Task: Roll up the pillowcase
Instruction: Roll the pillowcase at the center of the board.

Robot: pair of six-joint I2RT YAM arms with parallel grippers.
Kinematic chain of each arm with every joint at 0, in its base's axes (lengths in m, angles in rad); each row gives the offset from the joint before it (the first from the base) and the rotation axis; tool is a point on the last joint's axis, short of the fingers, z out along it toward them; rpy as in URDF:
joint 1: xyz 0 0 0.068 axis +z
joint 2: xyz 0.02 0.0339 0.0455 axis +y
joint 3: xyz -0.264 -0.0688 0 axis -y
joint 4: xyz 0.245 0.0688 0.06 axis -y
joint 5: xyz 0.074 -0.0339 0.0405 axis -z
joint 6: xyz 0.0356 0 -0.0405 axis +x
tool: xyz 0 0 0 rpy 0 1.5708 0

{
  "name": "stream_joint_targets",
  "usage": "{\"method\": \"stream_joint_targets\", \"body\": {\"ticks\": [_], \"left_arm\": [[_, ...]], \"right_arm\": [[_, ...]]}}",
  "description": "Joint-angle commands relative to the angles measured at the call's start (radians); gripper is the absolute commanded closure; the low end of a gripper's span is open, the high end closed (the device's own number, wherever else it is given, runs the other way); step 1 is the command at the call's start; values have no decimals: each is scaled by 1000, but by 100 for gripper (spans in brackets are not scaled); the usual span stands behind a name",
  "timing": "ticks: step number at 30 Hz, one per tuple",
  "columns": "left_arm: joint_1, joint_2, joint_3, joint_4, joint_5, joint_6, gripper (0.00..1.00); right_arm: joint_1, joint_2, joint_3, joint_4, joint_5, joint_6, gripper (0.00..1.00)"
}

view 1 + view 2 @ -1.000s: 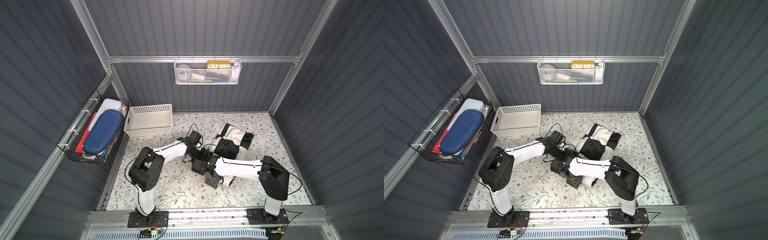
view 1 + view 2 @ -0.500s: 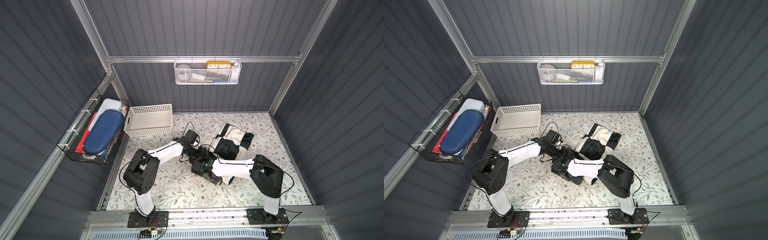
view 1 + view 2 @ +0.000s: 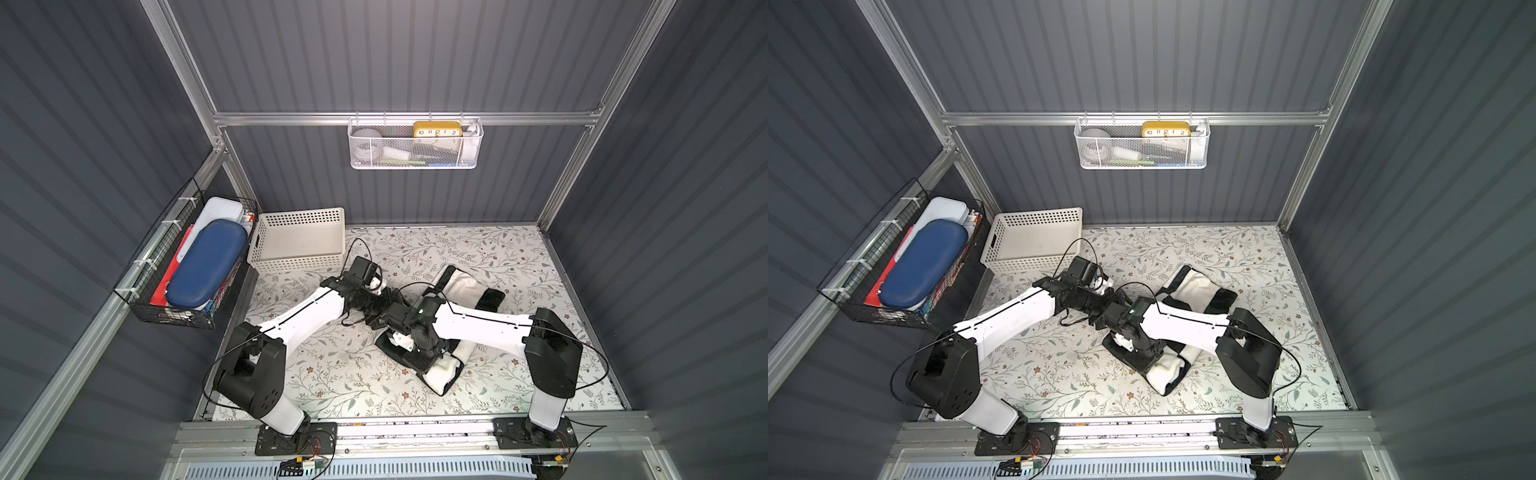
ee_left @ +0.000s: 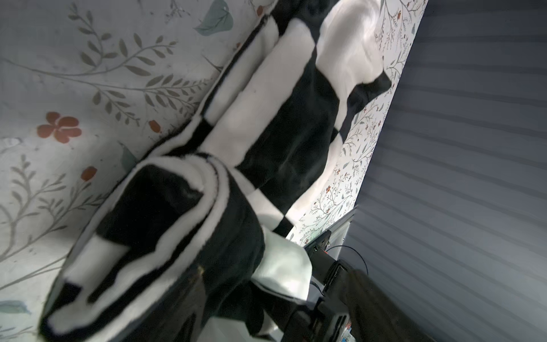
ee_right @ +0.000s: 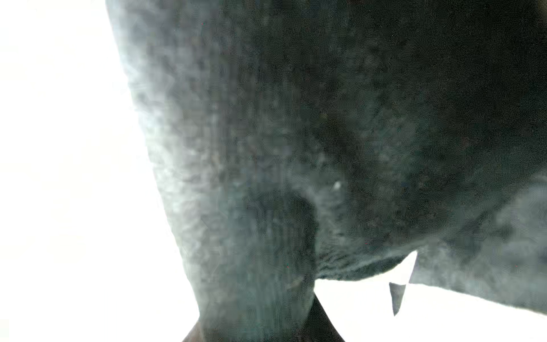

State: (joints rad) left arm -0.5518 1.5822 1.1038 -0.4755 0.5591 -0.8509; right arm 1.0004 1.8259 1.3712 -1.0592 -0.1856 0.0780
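In both top views, finding the pillowcase (image 3: 461,286) (image 3: 1196,286) lying as a long folded band slantwise on the floral table cover (image 3: 332,374), well apart from the white basket (image 3: 299,241); probably being kept narrow for rolling from its near end; noticing the left gripper (image 3: 384,297) and the right gripper (image 3: 405,345) both crowding that end, the right one bearing down on the cloth, presumably pinning the roll's start; failing to make out either jaw gap here. In the left wrist view, looking along the pillowcase (image 4: 284,127), its near end doubling over in thick layers just before the lens; seeing the jaws dark and blurred at the bottom edge, set wide apart. In the right wrist view, facing blurred black plush (image 5: 325,133) pressing against the camera; being unable to tell open from closed.
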Motion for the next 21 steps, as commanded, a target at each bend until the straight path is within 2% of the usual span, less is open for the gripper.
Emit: {"method": "stream_joint_targets", "body": {"ticks": [1,6,8,12,17,21], "left_arm": [[-3,-42,-25,-46,9,7,21],[7,-77,-42,-49,3,-10,21],[10,-79,-34,-56,3,-9,21],[10,-61,-10,-64,8,15,21],[11,-46,12,-73,4,41,21],[11,-62,36,-94,-11,32,21]], "right_arm": [[-70,-40,0,-8,-244,16,68],[-227,-82,-70,24,-296,40,68],[-268,-82,-79,-3,-230,36,67],[-286,-41,-107,13,-285,34,66],[-300,6,-115,33,-261,73,64],[-342,-17,-146,57,-218,98,60]]}}
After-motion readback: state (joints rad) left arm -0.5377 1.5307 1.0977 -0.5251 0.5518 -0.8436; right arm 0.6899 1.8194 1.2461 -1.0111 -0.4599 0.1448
